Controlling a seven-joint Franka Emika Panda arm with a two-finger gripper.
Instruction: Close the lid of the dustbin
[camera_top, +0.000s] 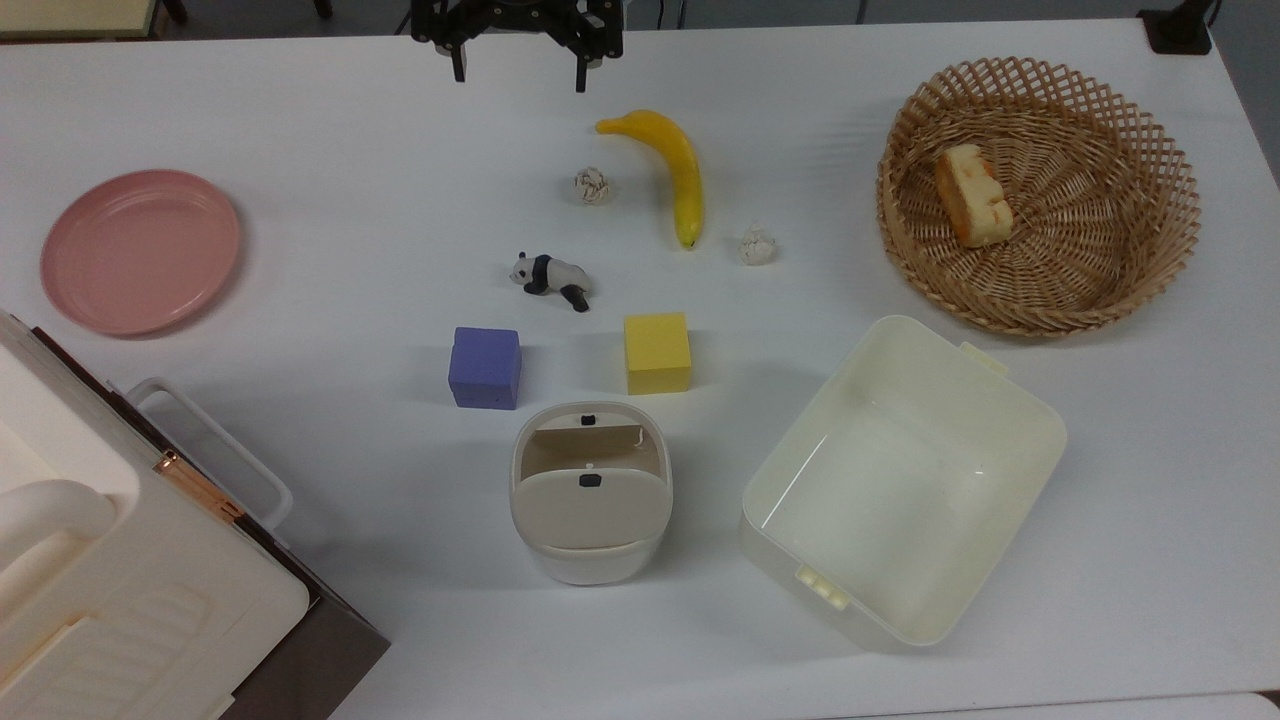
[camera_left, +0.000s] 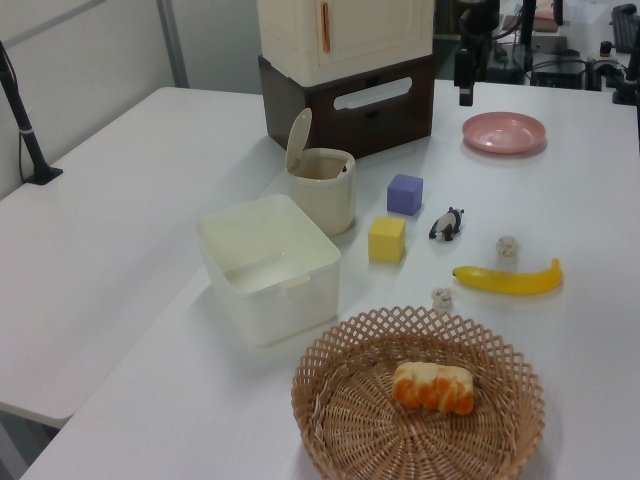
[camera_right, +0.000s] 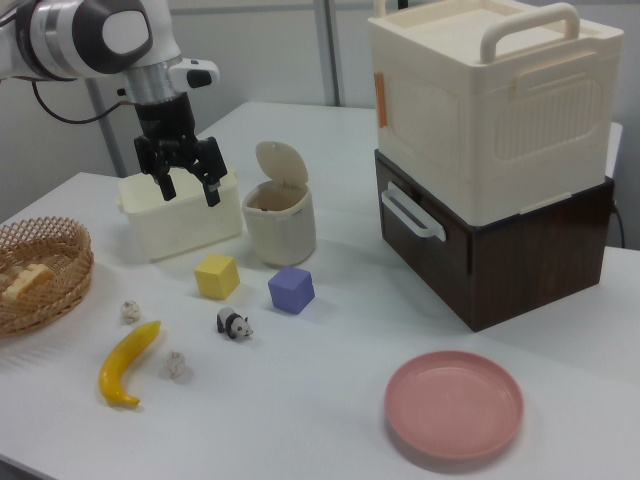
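Even overhead light is falling brightly on the white tabletop (camera_top: 300, 130), washing it nearly featureless. Soft, faint shadows are pooling beside the dustbin (camera_top: 590, 492) and the purple cube (camera_top: 485, 367). Focus is staying slightly soft throughout.

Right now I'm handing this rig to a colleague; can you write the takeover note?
Gripper: open, empty, raised above the table, away from the dustbin, on the banana's side in the top view.
Dustbin: upright, between the purple cube and the pale tub in the top view.
Lid: standing up, hinged open.
Done: nothing yet.
Left: move over the bin, push the lid down until it shuts.
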